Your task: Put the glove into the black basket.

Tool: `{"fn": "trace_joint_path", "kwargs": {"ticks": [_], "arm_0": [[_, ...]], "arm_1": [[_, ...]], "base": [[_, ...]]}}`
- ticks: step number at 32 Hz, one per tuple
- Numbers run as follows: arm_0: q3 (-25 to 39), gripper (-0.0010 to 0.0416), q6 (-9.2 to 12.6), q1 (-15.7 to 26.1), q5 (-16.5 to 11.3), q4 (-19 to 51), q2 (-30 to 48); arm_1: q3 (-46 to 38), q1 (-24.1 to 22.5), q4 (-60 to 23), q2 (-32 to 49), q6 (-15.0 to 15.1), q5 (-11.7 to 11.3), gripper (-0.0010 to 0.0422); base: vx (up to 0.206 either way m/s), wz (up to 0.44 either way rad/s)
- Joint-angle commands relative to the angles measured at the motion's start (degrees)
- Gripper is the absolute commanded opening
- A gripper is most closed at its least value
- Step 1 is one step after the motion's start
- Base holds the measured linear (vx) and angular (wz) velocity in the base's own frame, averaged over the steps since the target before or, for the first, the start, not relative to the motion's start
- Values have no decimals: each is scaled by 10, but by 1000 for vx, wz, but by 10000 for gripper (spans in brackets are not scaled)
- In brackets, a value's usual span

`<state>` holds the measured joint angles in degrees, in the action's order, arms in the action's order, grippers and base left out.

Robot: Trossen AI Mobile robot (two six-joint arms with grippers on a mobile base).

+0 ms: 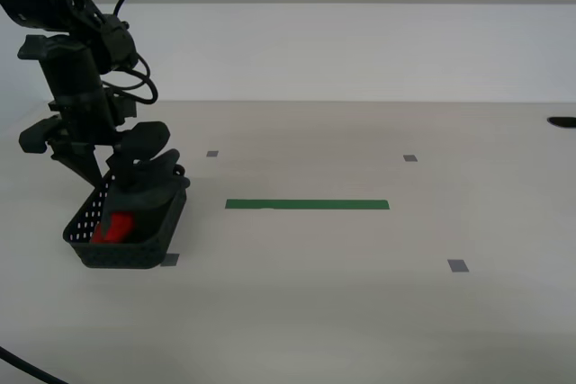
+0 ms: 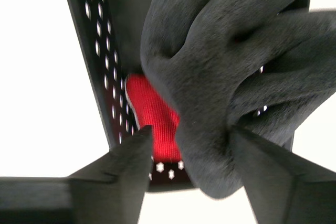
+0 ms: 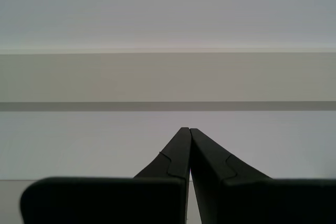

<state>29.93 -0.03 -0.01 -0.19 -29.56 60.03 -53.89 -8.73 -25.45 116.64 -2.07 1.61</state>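
- Exterior view: nearest the camera, at the lower left corner, a thin dark cable (image 1: 27, 370) crosses the pale tabletop (image 1: 360, 312).
- Farther in on the left stands the black basket (image 1: 126, 236), with rows of small holes in its side wall.
- The glove (image 1: 144, 188) is partly inside the basket: its red cuff is down in the basket, while the dark grey palm and fingers rise above the rim and lean over the basket's far right edge.
- A black robot arm (image 1: 76, 78) reaches down from the upper left, and its hand sits just over the basket, at the glove.
- A green tape strip (image 1: 307, 205) lies to the right of the basket, well apart from it.
- Second wrist view: my second hand (image 2: 191, 145) has its jaws spread wide, one on each side of the glove (image 2: 231, 61). The glove's body lies between them; I cannot tell whether either jaw touches it.
- The cuff shows red deep inside the basket (image 2: 100, 51).
- First wrist view: my first hand (image 3: 189, 129) is closed with nothing in it, pointing at a bare wall, away from the work.
- Judgement: the placing looks nearly done. The glove seems released or about to be; its fingers have yet to settle below the rim, and the arm has yet to pull away.
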Motion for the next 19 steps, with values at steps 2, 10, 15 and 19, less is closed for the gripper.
{"fn": "trace_joint_path", "kwargs": {"ticks": [2,10,15,19], "arm_0": [[1,1,0,1,0,-2,0],[1,1,0,1,0,1,0],[1,1,0,1,0,1,0],[1,0,0,1,0,1,0]], "arm_1": [[-45,1,-104,-1,-18,-1,254],[-146,0,-173,-20,-20,-1,196],[-149,1,-175,-23,-10,24,8],[-149,0,-170,-23,-10,23,9]], "base": [[0,0],[0,0],[0,0],[0,0]]}}
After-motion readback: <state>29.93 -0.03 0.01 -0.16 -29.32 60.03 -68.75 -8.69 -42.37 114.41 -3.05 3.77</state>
